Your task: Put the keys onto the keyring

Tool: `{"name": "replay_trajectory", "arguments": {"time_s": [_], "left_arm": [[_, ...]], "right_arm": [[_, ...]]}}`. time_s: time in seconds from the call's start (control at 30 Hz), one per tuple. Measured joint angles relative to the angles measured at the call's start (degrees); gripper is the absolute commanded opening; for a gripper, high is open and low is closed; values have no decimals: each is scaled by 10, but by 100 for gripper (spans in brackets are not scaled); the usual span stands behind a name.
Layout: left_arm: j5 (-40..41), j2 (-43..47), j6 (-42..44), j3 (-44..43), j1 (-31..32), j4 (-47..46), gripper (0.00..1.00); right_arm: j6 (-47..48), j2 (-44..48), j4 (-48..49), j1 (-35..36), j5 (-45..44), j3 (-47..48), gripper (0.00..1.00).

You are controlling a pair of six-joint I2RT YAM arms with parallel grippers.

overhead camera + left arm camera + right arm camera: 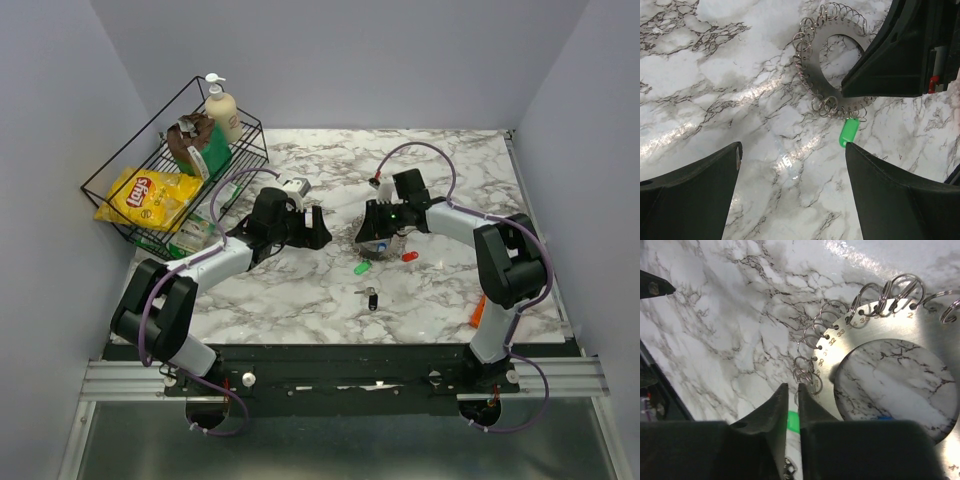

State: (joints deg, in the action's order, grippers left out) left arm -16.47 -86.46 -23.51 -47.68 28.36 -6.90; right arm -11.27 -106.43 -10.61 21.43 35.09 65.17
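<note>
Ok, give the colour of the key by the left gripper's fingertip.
The key is green; clearest in left wrist view.

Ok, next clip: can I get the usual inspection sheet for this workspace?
Surface: marble table, glare streaks.
Job's things: keyring lies flat; green key at its rim, attachment unclear; red key and black key loose.
Clutter: orange piece near the right arm.
Grippers: left gripper open over bare marble; right gripper nearly closed at the keyring's edge.
Cables: purple cables loop along both arms.
Surroundings: wire basket holding chip bag and pump bottle; grey walls.
</note>
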Motion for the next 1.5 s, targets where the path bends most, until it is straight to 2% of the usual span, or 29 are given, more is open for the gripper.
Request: {"name": "replay_trajectory", "arguments": {"time_s": [0.33, 0.53, 0.57, 0.63, 0.67, 0.73, 0.77, 0.87, 0.93, 1.5], "left_arm": [[-13, 0, -7, 6, 26, -8, 91], [-47, -33, -52, 10, 47, -62, 80], [-52, -40, -60, 10, 49, -70, 72], [-63, -58, -78, 10, 54, -87, 63], [-68, -68, -92, 10, 56, -96, 52], [-77, -88, -110, 9, 59, -110, 40], [-79, -95, -117, 9, 60, -112, 24], [-83, -125, -143, 2, 62, -120, 6], [-87, -143, -154, -4, 62, -122, 0], [-89, -231, -203, -49, 63, -132, 0]], "right_arm": [[4, -1, 0, 0, -3, -4, 35], [3, -14, 0, 0, -3, -4, 35], [2, -18, 0, 0, -3, -4, 35], [1, -25, 0, 0, -3, -4, 35], [-1, -27, 0, 0, -4, -4, 35], [-3, -30, -2, 0, -7, -4, 35], [-4, -31, -2, 0, -8, -4, 35], [-7, -31, -2, 0, -11, -4, 35], [-7, -31, -2, 0, -12, -4, 35], [-10, -35, -2, 0, -10, 0, 35]]}}
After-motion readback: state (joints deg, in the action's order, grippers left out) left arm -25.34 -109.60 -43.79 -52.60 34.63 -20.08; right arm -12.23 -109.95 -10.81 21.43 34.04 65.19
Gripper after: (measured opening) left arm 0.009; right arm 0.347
